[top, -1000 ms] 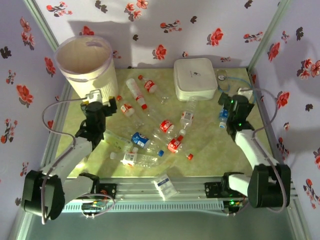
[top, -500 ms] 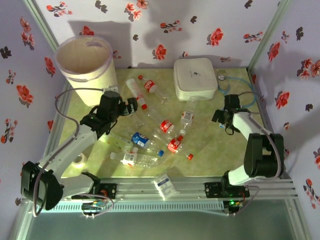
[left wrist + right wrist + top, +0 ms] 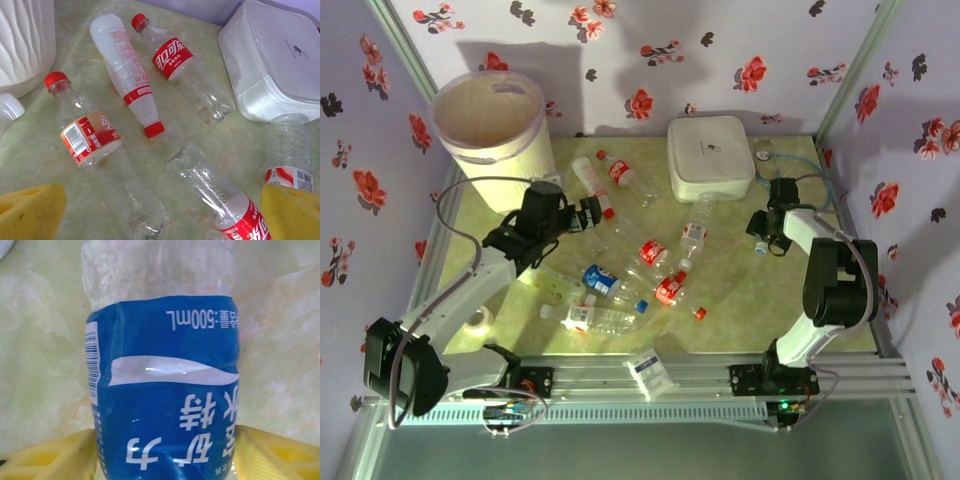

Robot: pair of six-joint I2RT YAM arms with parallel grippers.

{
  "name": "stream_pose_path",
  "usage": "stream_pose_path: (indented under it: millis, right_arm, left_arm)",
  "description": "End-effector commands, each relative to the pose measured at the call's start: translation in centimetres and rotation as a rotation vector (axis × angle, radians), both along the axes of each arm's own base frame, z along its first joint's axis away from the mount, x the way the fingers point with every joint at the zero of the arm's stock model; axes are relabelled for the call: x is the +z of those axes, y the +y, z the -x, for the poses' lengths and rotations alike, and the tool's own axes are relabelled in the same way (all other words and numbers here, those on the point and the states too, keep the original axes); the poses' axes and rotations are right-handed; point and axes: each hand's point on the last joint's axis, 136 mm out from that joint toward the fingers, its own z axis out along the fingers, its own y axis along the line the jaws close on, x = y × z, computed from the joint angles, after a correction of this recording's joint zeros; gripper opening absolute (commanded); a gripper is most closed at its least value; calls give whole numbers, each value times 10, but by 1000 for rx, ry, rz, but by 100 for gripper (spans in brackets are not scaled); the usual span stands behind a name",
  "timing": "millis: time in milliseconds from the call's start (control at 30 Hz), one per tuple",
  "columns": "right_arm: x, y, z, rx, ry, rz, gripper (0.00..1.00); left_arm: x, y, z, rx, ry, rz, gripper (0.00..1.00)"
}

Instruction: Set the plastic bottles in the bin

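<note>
The blue-labelled bottle lies on the green table at its right side, near the white box. The right gripper straddles its label, yellow fingers seemingly pressed against both sides. The left gripper hangs spread wide over red-capped bottles beside the cream bin, which stands at the far-left corner.

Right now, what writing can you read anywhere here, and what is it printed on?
"500mL", upside down: blue-labelled bottle.
"矿力" and "水特", upside down: the same blue label.
"可口可乐": red label of the red-capped bottle.
Red fine print on the milky bottle: too blurred to read.
Small logo line on the white box: too small to read.
</note>
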Motion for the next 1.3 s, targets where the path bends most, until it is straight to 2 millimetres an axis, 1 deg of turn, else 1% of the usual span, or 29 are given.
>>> stream_pose_path:
  millis: [0, 67, 133, 167, 233, 333, 433, 500, 567, 667, 700, 733, 767, 867, 1000, 1167, 1267]
  right_arm:
    - [20, 2, -2, 25, -27, -15, 60]
    - [34, 4, 3, 38, -41, -15, 56]
    - [50, 8, 8, 51, -58, -24, 56]
    - [59, 14, 10, 63, -77, -38, 56]
    - [75, 32, 13, 113, -115, -86, 55]
    - [97, 70, 16, 220, -168, -161, 54]
    - [126, 128, 17, 414, -266, -288, 54]
    - [149, 178, 24, 594, -345, -399, 54]
    - [166, 215, 32, 717, -393, -465, 54]
    - [187, 262, 48, 875, -420, -560, 54]
    - [193, 275, 53, 921, -436, -583, 54]
    - [196, 284, 56, 950, -443, -602, 54]
    - [199, 292, 58, 968, -441, -619, 54]
    - [201, 306, 59, 978, -414, -641, 53]
    - [207, 323, 65, 1017, -424, -653, 53]
    - [215, 328, 63, 1006, -460, -677, 52]
    - [214, 330, 61, 1001, -460, -682, 51]
  left_arm:
    - [16, -11, -4, -20, -12, 51, 100]
    - [20, -16, -5, -30, -16, 74, 100]
    - [23, -21, -7, -39, -19, 106, 100]
    - [26, -25, -8, -51, -22, 125, 100]
    - [33, -33, -9, -74, -32, 166, 100]
    - [46, -46, -11, -117, -50, 233, 100]
    - [62, -61, -11, -181, -81, 320, 100]
    - [69, -72, -10, -211, -73, 385, 100]
    - [72, -79, -9, -220, -35, 443, 100]
    - [83, -93, -2, -268, -46, 510, 100]
    - [85, -97, -1, -277, -59, 528, 100]
    - [85, -101, -1, -285, -62, 542, 100]
    - [83, -105, -2, -291, -60, 558, 100]
    - [73, -116, -6, -288, -25, 597, 99]
    - [71, -136, -8, -323, -18, 650, 92]
    - [59, -142, -15, -311, 14, 670, 83]
    - [57, -144, -17, -306, 17, 685, 77]
